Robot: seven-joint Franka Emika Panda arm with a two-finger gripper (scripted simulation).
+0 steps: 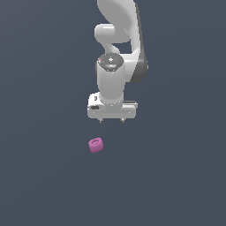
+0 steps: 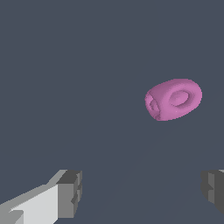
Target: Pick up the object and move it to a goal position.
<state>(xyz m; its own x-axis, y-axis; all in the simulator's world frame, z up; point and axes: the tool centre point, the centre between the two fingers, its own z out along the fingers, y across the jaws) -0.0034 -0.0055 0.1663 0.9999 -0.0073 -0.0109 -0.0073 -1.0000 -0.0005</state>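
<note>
1. Hanging in the upper centre of the exterior view, the arm is carrying its jaws (image 1: 112, 120) apart and empty; the pink object (image 1: 96, 145) is lying on the table (image 1: 176, 176) below them, slightly toward the frame's left, not touching.
2. Showing in the wrist view, the object (image 2: 173, 99) is sitting clear of both fingertips (image 2: 70, 194).
3. Judging by this, the approach step is running; the next move is calling for centring over the piece, then lowering around it.

Plain, even dark slate-blue ground (image 1: 44, 185) on all sides, flatly lit, without visible walls or furniture.
</note>
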